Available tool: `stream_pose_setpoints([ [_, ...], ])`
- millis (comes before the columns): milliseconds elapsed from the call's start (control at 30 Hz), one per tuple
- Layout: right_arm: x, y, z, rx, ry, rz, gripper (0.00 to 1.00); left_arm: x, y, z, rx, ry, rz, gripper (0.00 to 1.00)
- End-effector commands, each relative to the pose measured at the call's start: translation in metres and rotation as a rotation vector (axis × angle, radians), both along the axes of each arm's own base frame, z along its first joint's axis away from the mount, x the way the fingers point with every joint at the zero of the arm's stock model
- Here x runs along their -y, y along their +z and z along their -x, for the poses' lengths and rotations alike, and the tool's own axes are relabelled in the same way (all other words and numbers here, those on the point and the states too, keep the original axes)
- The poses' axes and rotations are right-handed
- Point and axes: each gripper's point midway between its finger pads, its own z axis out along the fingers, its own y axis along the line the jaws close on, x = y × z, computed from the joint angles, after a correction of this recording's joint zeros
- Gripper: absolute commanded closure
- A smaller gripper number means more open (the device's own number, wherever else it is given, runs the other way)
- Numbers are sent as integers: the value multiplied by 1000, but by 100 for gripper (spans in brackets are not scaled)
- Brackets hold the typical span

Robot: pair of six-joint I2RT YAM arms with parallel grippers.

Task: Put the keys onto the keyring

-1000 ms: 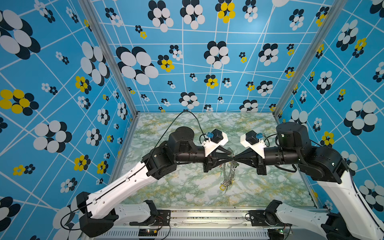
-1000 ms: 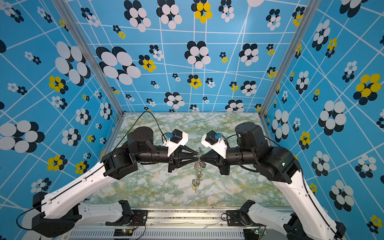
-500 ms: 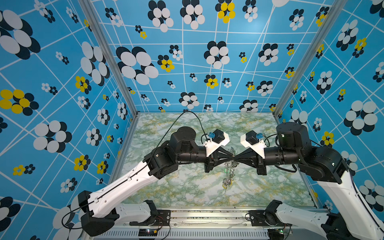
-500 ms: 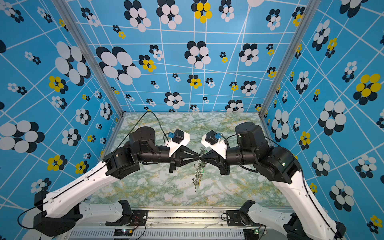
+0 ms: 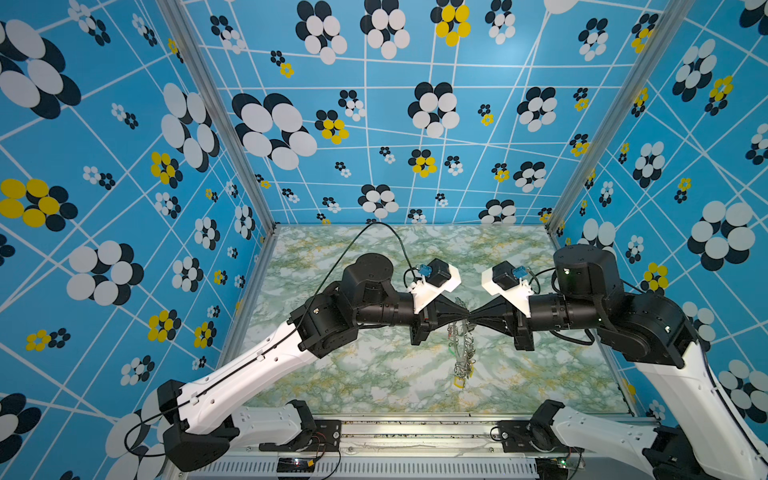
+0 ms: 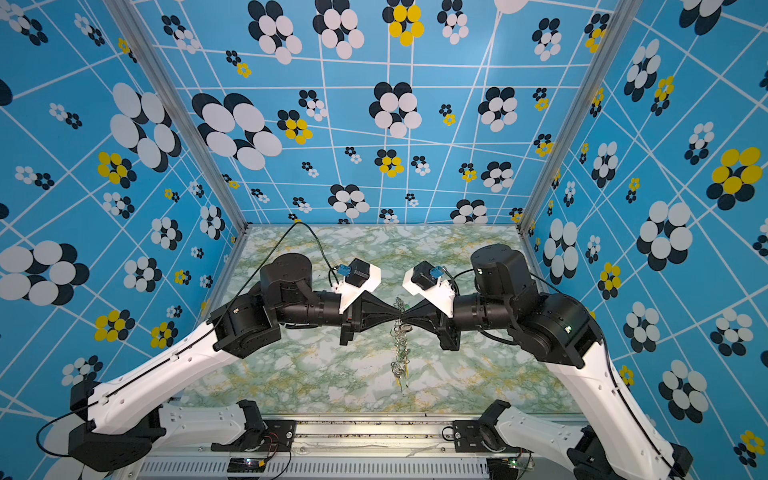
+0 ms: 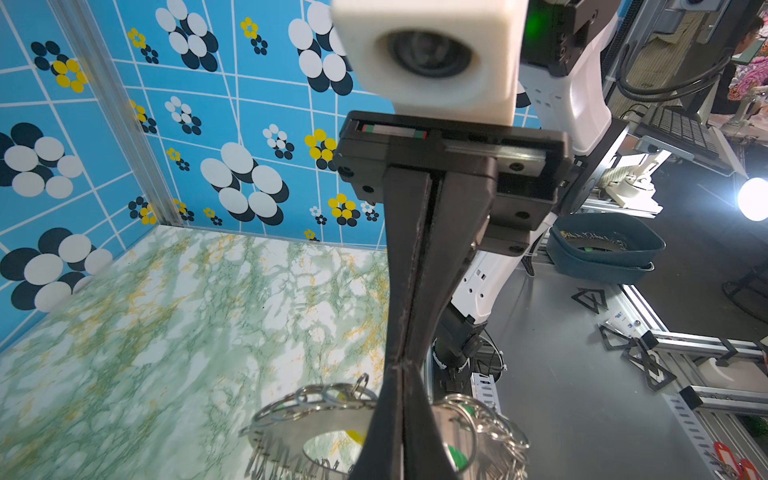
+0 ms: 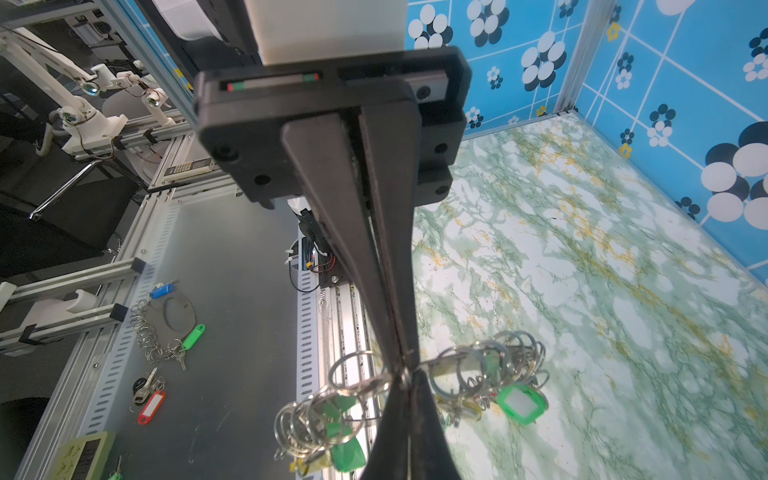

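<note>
Both grippers meet tip to tip in mid-air over the middle of the marbled table [image 5: 353, 374]. The keyring [image 5: 461, 349] hangs edge-on below the meeting point, a grey disc [image 7: 291, 432] rimmed with wire loops [image 8: 361, 374] and green tags [image 8: 521, 403]. A yellow tag [image 5: 458, 381] dangles lowest. My left gripper [image 5: 466, 312] [image 6: 397, 316] [image 7: 402, 370] is shut at the keyring's top rim. My right gripper [image 5: 474, 314] [image 6: 406, 318] [image 8: 409, 372] is shut on the same rim from the opposite side. The keys, with the black tag, are hidden or out of view.
Blue patterned walls enclose the table on three sides, with a metal rail [image 5: 415, 428] along the front. Outside, on a grey bench, lie a spare ring with blue and green tags [image 8: 166, 328], a red-tagged key [image 8: 151, 407] and a dark tub [image 7: 602, 249].
My left gripper has closed at the right gripper's tip. The hanging keyring swung a little. The right arm stayed put.
</note>
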Motion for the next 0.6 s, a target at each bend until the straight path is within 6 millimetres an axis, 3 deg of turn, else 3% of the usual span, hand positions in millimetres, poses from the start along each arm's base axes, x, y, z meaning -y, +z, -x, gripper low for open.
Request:
stream_pose_setpoints([
  [0,-4,10,2,25,23,-41,100,0,16,7,27,-27,52,100],
  [300,-3,11,0,30,7,-40,100,-3,25,10,57,-32,111,100],
  [367,-1,12,0,34,-2,-37,94,-6,30,10,73,-22,135,100],
  [467,2,14,1,47,-14,-39,78,-9,35,10,88,-15,166,100],
  [567,5,15,1,55,-24,-37,70,-13,40,12,99,-14,199,100],
])
